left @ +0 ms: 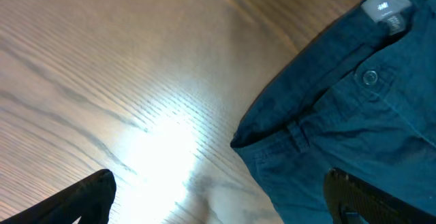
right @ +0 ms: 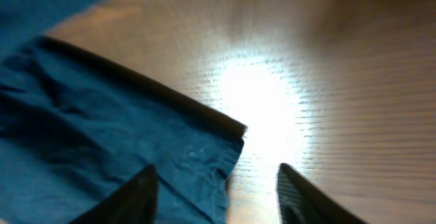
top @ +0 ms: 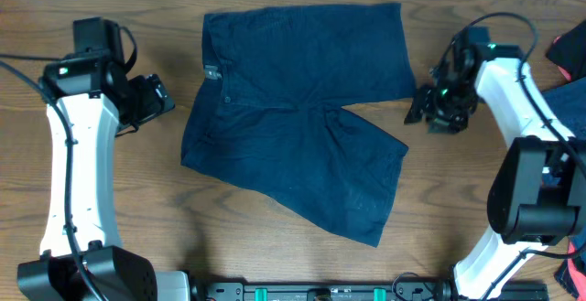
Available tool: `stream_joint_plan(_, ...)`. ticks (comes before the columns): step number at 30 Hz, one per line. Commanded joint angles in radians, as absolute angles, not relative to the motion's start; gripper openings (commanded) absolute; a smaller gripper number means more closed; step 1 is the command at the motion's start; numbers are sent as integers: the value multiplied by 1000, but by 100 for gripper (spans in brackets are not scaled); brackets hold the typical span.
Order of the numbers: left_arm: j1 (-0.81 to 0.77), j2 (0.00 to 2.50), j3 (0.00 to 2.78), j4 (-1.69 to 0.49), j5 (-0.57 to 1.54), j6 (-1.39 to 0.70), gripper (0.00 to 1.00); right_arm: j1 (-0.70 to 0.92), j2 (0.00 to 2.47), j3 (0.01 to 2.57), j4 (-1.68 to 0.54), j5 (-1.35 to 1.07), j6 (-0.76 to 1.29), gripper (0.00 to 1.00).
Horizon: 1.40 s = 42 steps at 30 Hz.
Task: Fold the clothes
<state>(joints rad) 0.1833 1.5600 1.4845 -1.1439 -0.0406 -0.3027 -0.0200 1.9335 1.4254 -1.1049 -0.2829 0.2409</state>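
Left gripper (top: 163,98), right gripper (top: 418,105) — jaws apart, empty; shorts (top: 302,109) lengthwise left–right (waistband toward left gripper)

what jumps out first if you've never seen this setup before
A pair of dark navy shorts lies spread flat in the middle of the wooden table, waistband toward the left arm and legs toward the right. An arm flanks it on each side: the left end effector sits open beside the waistband, and the right end effector is open at a leg's hem corner.
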Motion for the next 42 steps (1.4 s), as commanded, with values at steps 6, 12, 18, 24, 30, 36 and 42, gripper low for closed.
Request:
stream_joint_plan(6, 208, 1569, 1392, -1132, 19, -319, 98, 62, 1910, 1196, -921, -269, 256, 39)
stream_joint_plan(12, 208, 1569, 1342, -1114, 19, -319, 98, 70, 1909, 1166, -830, -340, 261, 4)
stream_joint_plan(18, 208, 1569, 1332, -1114, 20, -319, 98, 3, 1888, 1240, -888, -319, 250, 1)
stream_joint_plan(24, 208, 1570, 1329, -1113, 92, -300, 98, -161, 1819, 1324, -879, -256, 250, 1)
stream_joint_plan(30, 205, 1570, 1318, -1113, 107, -300, 98, -214, 1818, 1326, -857, -296, 250, 27)
stream_joint_plan(36, 187, 1570, 1204, -1051, 276, -281, 98, -210, 1818, 1326, -873, -296, 250, 61)
stream_joint_plan(42, 113, 1570, 1043, -898, 473, -282, 99, -210, 1818, 1326, -922, -296, 250, 61)
